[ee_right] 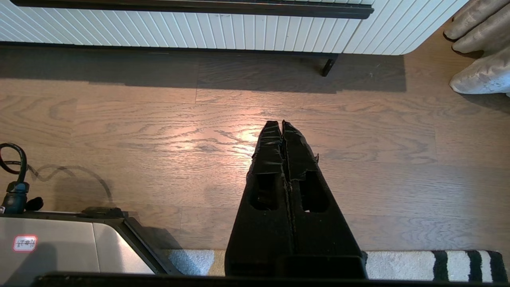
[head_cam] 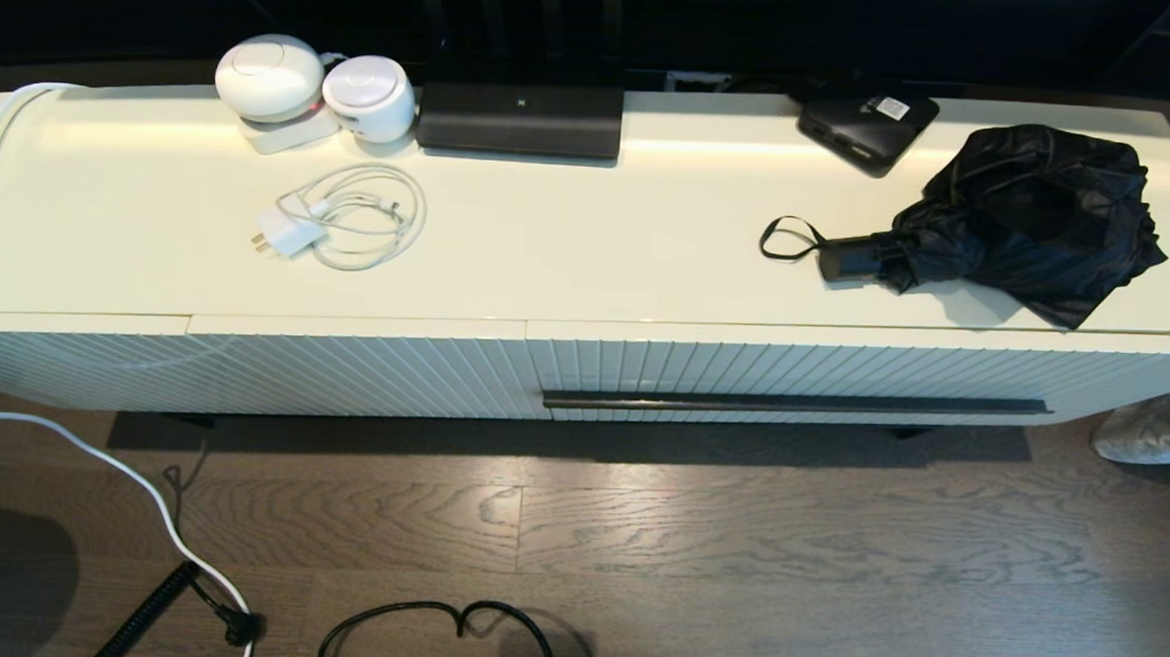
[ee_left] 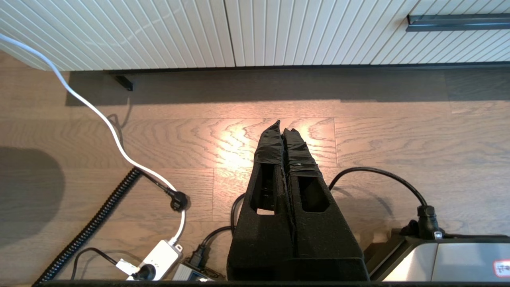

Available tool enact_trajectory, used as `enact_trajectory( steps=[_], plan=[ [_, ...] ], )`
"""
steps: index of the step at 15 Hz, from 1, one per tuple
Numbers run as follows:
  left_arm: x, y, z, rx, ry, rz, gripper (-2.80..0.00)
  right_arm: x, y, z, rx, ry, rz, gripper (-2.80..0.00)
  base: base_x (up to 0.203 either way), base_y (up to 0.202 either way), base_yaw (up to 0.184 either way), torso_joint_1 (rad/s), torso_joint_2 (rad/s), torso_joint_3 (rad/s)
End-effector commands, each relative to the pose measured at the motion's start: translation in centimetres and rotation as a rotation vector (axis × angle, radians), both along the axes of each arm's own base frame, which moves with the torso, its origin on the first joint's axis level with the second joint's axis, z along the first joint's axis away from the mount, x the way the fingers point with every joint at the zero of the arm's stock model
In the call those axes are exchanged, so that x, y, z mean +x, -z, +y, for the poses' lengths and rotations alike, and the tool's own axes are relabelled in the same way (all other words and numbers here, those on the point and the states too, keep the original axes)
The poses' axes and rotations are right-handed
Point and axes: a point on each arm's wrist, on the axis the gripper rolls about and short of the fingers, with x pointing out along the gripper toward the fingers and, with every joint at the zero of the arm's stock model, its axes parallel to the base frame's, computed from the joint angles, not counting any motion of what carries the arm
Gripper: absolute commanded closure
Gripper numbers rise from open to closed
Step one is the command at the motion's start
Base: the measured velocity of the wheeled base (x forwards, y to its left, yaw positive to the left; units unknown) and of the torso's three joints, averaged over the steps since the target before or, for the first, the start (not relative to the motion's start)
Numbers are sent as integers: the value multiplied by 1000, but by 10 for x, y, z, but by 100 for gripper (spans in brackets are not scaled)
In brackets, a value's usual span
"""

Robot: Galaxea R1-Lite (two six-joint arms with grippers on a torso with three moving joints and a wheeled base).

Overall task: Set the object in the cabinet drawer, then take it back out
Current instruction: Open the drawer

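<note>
We start with both claws clenched empty over the floor: the left claw (ee_left: 282, 128), the right claw (ee_right: 281, 124). The drawer (head_cam: 840, 374) is shut, its handle (ee_right: 191, 7) up ahead of the right claw; hook it squarely (pull straight). The umbrella (head_cam: 1014, 224) lies above on the bench (head_cam: 568, 259).

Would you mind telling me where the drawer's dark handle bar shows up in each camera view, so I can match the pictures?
Head view: the handle bar runs along the ribbed drawer front, right of centre, below the umbrella.
Left wrist view: only one end of it shows, at the upper right corner.
Right wrist view: it spans most of the top edge.
Shared landmark: the ribbed cream cabinet front.
</note>
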Motion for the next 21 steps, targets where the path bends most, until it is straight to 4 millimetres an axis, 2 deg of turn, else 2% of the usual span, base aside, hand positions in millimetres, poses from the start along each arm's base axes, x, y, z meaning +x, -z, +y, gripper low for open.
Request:
enact_trajectory(
  steps=[1,8,10,13,15,19,21],
  plan=[
    [0,0,0,-1,0,-3,0,0,0,0,1,-1,1,0,0,0,0,0,0,0],
    [0,0,0,-1,0,-4,0,0,0,0,27,16,-4,0,0,0,0,0,0,0],
    [0,0,0,-1,0,-2,0,-3,-9,-1,14,25,-28,0,0,0,0,0,0,0],
    [0,0,0,-1,0,-4,0,-21,-60,-1,-12,22,-83,0,0,0,0,0,0,0],
    [0,0,0,0,0,-2,0,-21,-99,0,-39,12,-76,0,0,0,0,0,0,0],
    [0,0,0,-1,0,-1,0,9,-184,-1,-272,-68,-41,0,0,0,0,0,0,0],
    [0,0,0,-1,0,-3,0,27,-217,1,-528,-136,-12,0,0,0,0,0,0,0]
  ],
)
